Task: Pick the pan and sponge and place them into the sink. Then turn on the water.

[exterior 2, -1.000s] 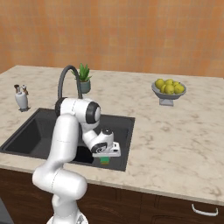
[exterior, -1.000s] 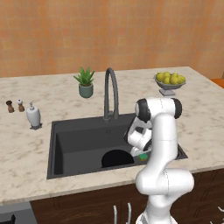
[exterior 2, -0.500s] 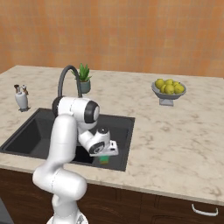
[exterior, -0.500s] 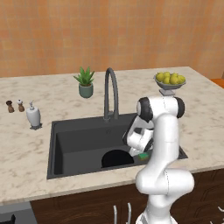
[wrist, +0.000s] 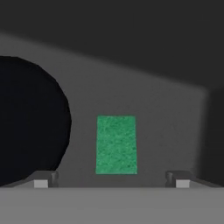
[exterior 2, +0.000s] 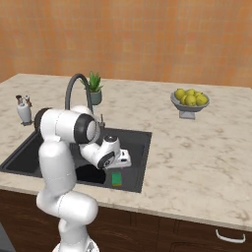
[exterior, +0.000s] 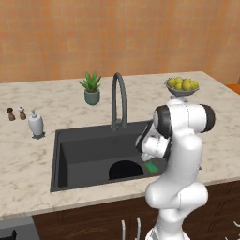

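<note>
Hovering: my claw (wrist: 112, 179) hangs released over the sink (exterior: 79, 150), fingertips (wrist: 41, 179) spread wide with nothing between them.
Sponge: the sponge (wrist: 116, 144) lies flat on the basin floor, clear of my fingers, at 12 o'clock from the claw in the hand view.
Pan: the pan (exterior: 124, 169) sits on the basin floor just beside the sponge, at its 9 o'clock in the hand view.
Done: both things look placed.
Left: the faucet (exterior: 119, 101) shows no stream, so turning on the water remains, I judge.
</note>
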Controlling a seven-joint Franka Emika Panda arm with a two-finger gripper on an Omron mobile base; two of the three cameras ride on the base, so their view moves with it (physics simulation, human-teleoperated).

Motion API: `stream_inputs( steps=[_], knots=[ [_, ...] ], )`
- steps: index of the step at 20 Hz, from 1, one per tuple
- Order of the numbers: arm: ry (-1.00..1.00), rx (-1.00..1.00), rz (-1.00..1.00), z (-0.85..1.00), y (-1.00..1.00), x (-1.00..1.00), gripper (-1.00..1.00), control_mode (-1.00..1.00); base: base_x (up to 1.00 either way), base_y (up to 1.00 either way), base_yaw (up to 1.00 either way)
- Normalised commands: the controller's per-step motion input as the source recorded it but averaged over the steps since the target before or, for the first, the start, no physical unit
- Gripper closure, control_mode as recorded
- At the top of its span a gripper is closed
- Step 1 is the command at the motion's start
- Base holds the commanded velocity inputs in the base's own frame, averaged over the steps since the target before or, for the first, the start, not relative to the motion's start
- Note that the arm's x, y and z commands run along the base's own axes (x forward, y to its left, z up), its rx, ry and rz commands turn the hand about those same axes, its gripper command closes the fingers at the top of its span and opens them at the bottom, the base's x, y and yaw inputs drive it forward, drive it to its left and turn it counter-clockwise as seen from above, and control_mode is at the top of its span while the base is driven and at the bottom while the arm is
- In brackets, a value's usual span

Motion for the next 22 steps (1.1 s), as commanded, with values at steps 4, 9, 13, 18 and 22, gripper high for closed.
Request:
stream_inputs(
  steps=[4,9,13,18,22],
  knots=[
    [0.02,0.03,0.00,1.00,0.01,-0.07,-1.00,-1.00,0.00,0.00,0.00],
    [0.09,0.08,0.00,1.00,0.00,0.00,-1.00,-1.00,0.00,0.00,0.00],
    [0.13,0.09,0.00,1.00,0.00,0.00,-1.00,-1.00,0.00,0.00,0.00],
    [0.18,0.07,-0.02,0.72,0.00,0.03,-1.00,-1.00,0.00,0.00,0.00],
    [0.00,0.04,0.00,0.05,0.12,0.06,-1.00,-1.00,0.00,0.00,0.00]
  ],
)
